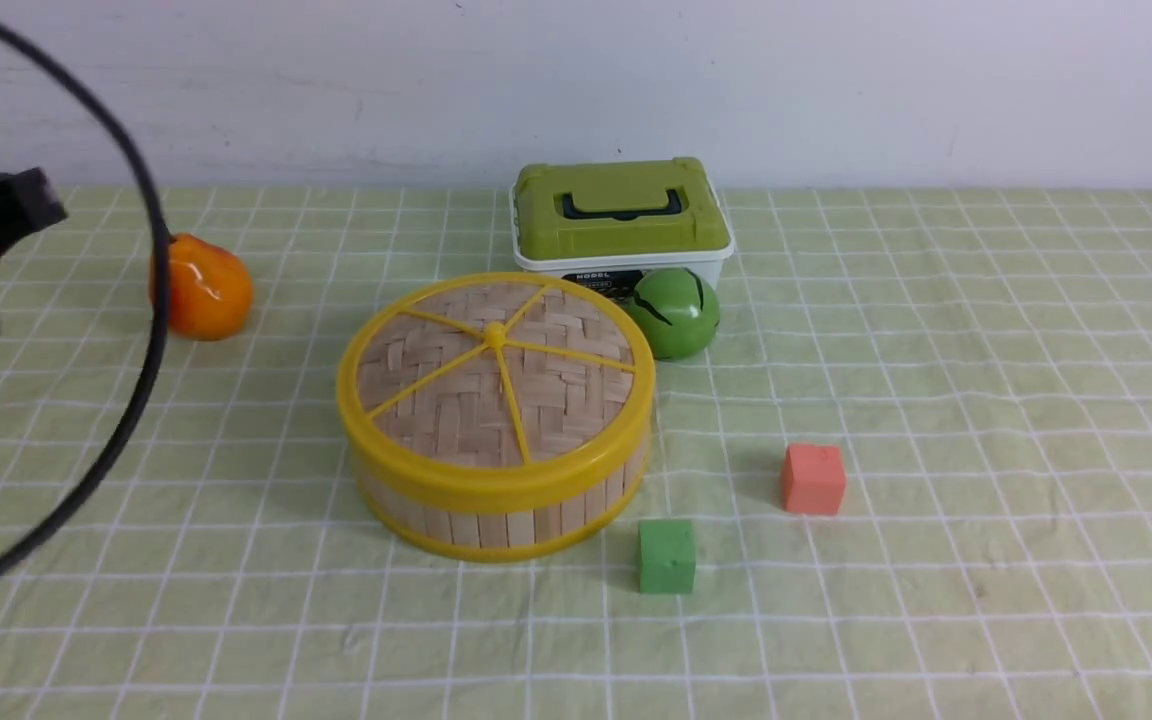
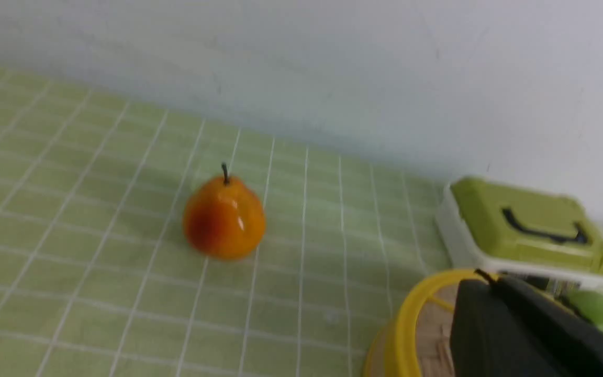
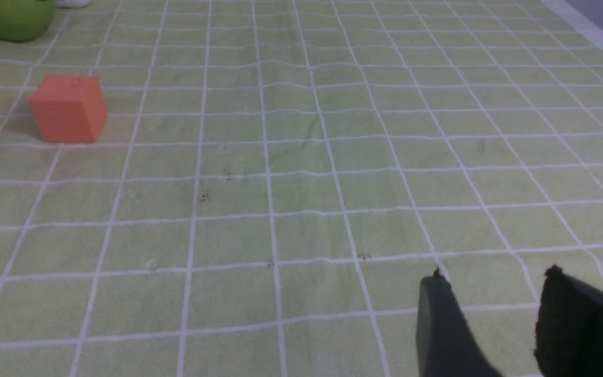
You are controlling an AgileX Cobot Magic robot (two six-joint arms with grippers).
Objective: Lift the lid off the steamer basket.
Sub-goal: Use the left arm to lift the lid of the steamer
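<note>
Hovering at left, fingers clenched on nothing, the left gripper must open first or it may shove the lid, seated on the basket mid-table, toward the glossy green ball just beyond. Slick yellow plastic rims woven bamboo; the slatted basket looks light enough to rise too. Right gripper gapes empty.
</note>
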